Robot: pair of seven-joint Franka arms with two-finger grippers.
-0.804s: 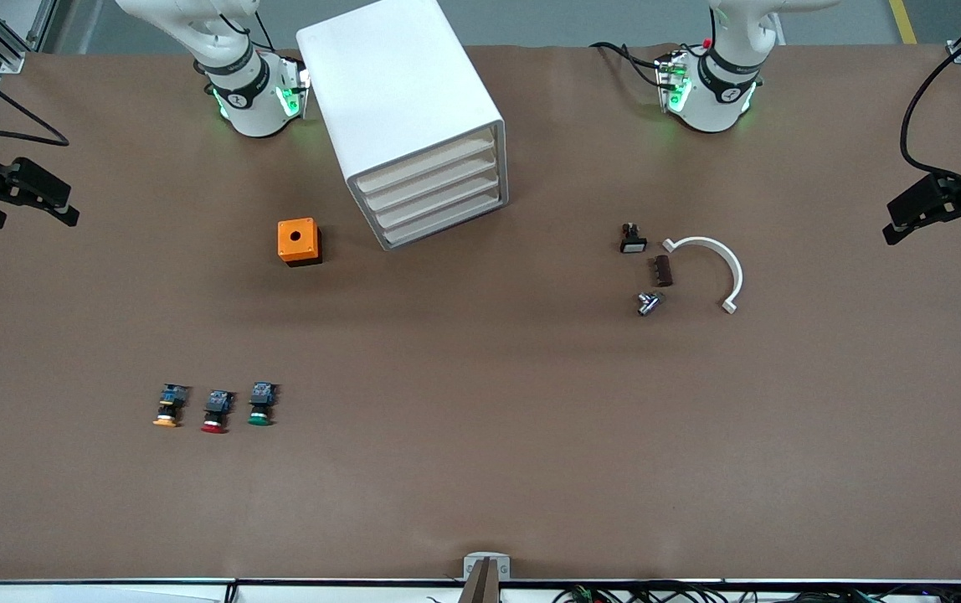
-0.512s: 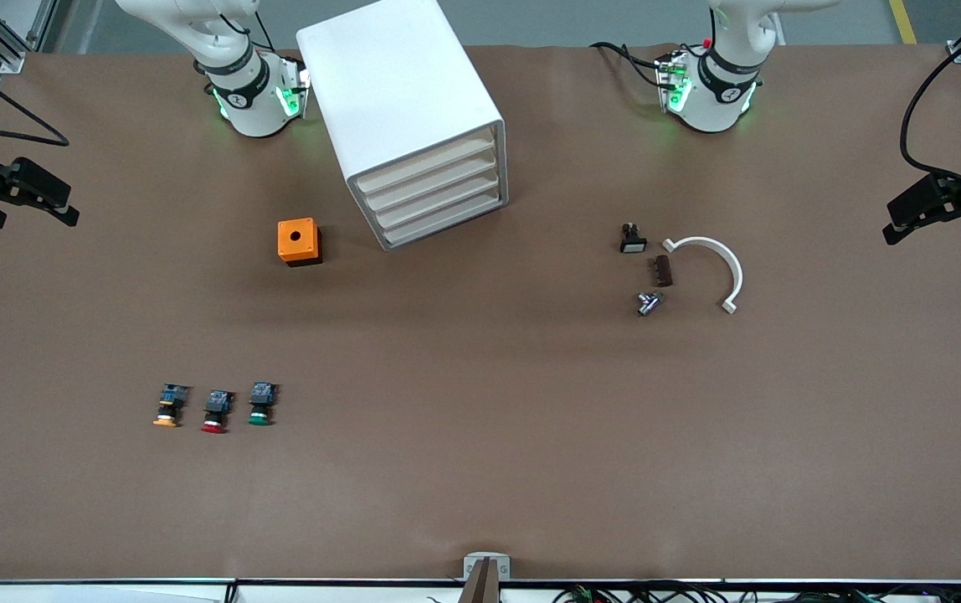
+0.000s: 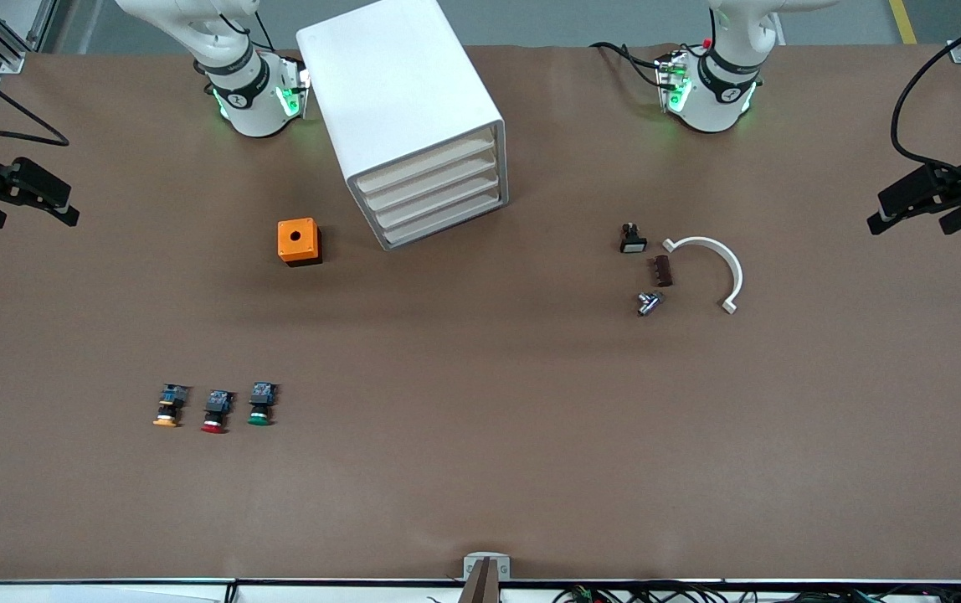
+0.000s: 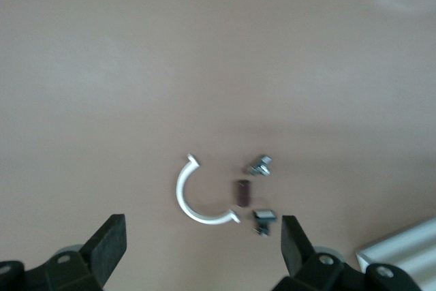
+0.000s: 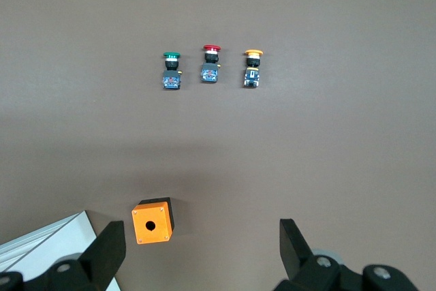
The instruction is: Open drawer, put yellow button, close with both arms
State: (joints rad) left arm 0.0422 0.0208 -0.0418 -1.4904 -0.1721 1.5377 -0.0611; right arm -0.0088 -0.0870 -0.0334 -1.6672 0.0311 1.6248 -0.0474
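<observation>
yellow button (image 3: 167,409) lying cap toward the front camera, end of a three-button row toward the right arm's end of the table. closer to right gripper (image 3: 24,201); left gripper (image 3: 932,201) well apart. both spread wide, empty; drawer cabinet (image 3: 409,117) shut.

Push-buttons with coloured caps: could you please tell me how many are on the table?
3, in a row near the right arm's end: the yellow button outermost, the red-capped button in the middle, the green-capped button nearest the table's centre. None seems hidden.

An orange box (image 3: 299,241) sits beside the white cabinet (image 3: 406,117); a white half-ring (image 3: 716,265) lies toward the left arm's end.
</observation>
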